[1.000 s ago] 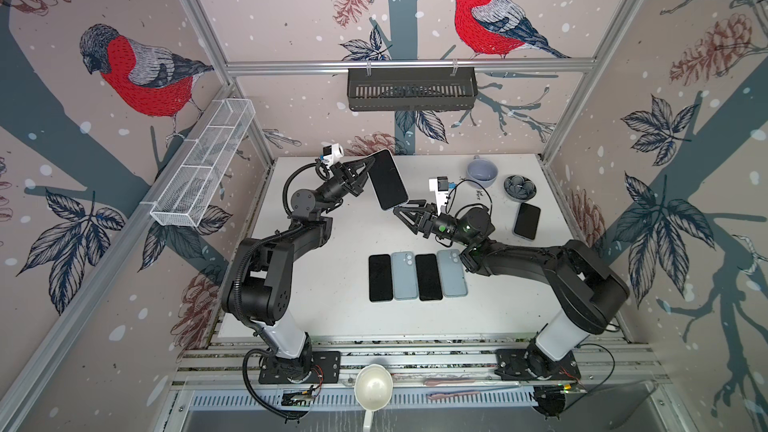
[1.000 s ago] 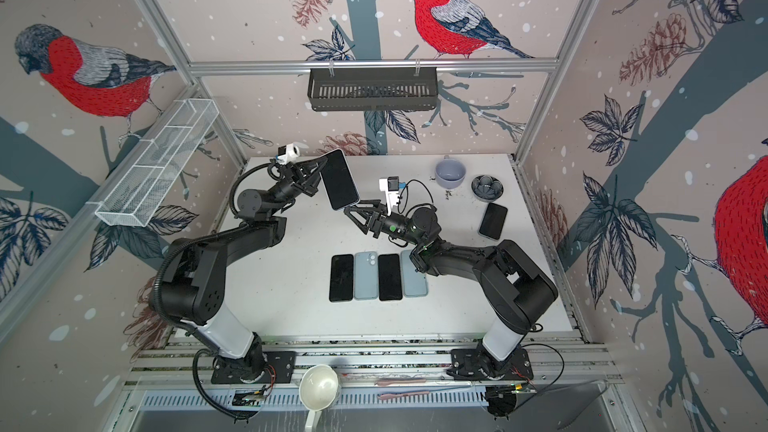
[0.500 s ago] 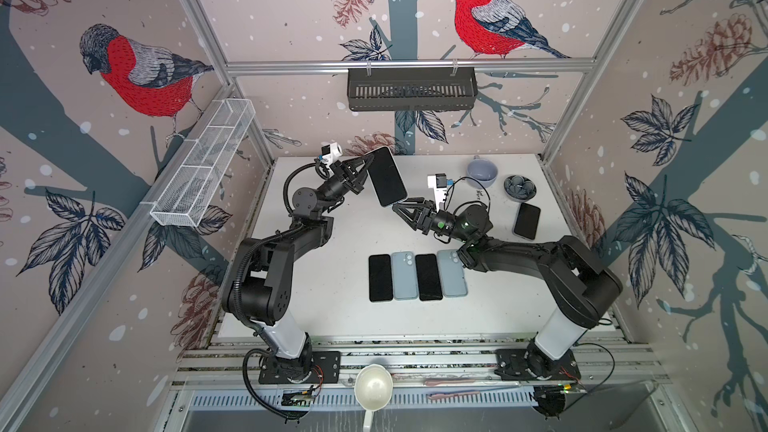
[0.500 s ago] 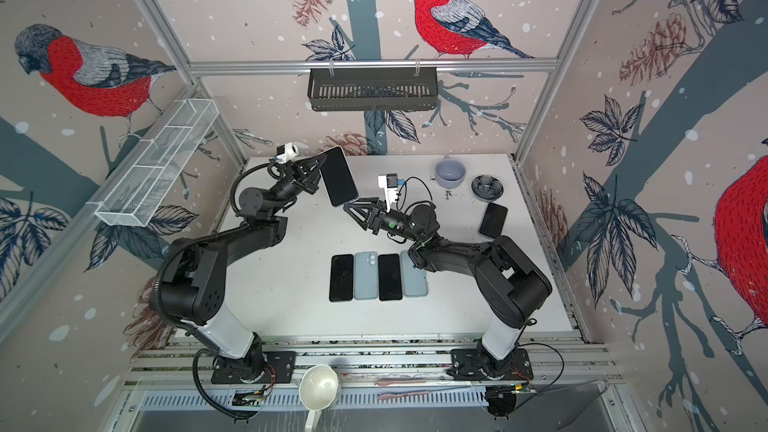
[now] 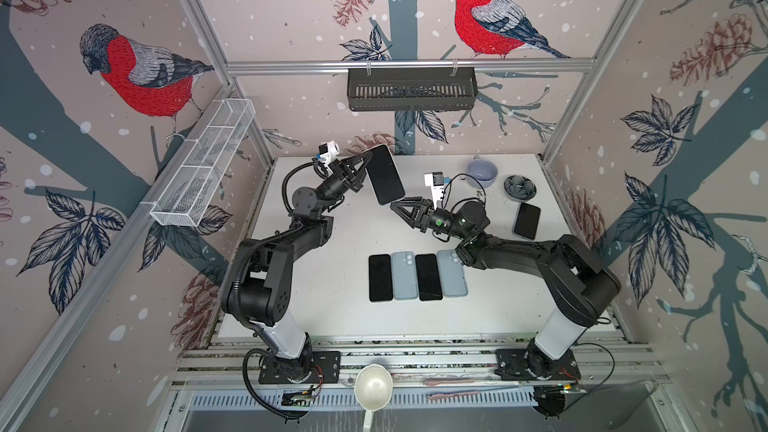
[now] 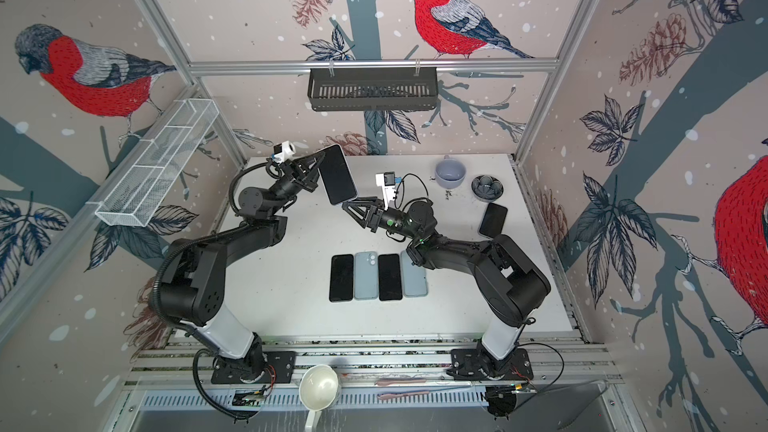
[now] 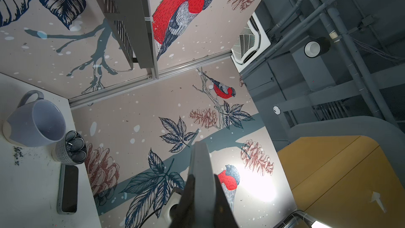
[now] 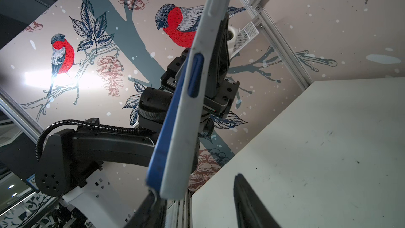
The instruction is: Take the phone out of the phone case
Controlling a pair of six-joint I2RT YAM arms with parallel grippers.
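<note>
Saw a white table (image 5: 332, 322) filling the lower middle of both top views. Saw the left arm (image 5: 270, 268) bent over it on the left and the right arm (image 5: 552, 268) on the right. Found a black basket (image 5: 411, 89) hung on the back wall at the top middle. Found a wire tray (image 5: 203, 168) on the wall at the left.

Found four phones (image 5: 417, 276) laid flat in a row, side by side, in the middle of the table. Spotted the phone (image 5: 385, 174) up in the air a little above the middle of the frame, tilted, dark screen up, with its pale case (image 8: 184, 132) on. Spotted a mug (image 5: 482, 170), a spare phone (image 5: 527, 221) and a small bowl (image 5: 519, 188) at the upper right of the table.

Saw the left gripper (image 5: 365, 166) pinched tight on the upper end of the phone. Saw the right gripper (image 5: 397, 206) at the lower end, jaws apart, one finger (image 8: 149, 211) right under the corner. Could not tell about any touch there.
</note>
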